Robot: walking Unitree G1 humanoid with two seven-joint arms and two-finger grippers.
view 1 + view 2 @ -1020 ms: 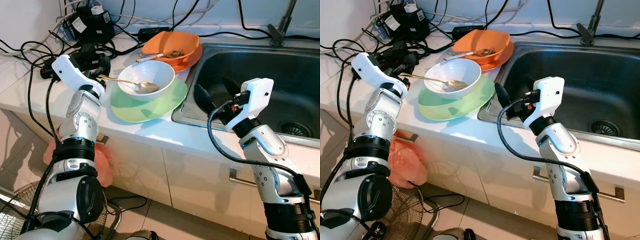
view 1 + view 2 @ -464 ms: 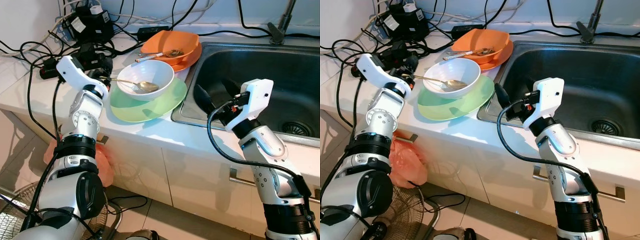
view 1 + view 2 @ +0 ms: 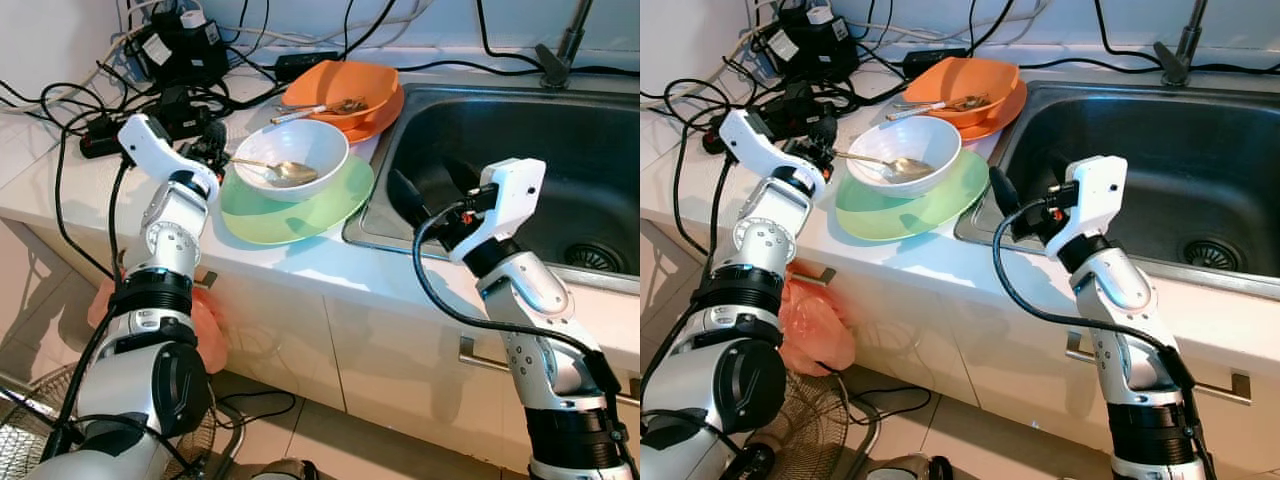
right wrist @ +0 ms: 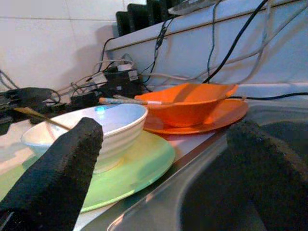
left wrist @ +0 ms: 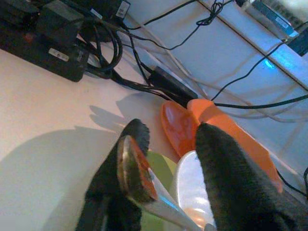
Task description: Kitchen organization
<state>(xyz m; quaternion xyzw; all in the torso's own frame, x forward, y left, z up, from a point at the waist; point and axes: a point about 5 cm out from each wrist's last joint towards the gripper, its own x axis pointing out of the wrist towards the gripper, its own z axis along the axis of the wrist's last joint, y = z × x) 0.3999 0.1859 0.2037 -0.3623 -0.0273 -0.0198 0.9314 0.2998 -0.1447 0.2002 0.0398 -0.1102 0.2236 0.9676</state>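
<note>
The left arm reaches up from the robot's side with its elbow bent, the forearm angled over the white worktop (image 3: 300, 265) toward the dishes, so that the left claw (image 3: 212, 148) sits at the near-left rim of the white bowl (image 3: 292, 160). In the left wrist view its two black fingers (image 5: 226, 168) stand a little apart with the end of the spoon (image 3: 275, 168) handle lying between them, against one finger; whether they actually pinch it cannot be told. The spoon rests in the white bowl, its scoop down inside and its handle sticking out over the rim toward that claw. The bowl stands on a green plate (image 3: 300, 205) close to the worktop's front edge. Behind these, an orange bowl (image 3: 340, 88) holding another utensil sits on an orange plate (image 3: 375, 120) just beside the sink (image 3: 520, 150). The right arm is bent upward in front of the cabinet, its right claw (image 3: 425, 185) spread wide and hovering over the near-left corner of the sink, holding nothing. A tangle of black cables (image 3: 60, 120) and power adapters lies on the worktop to the left.
</note>
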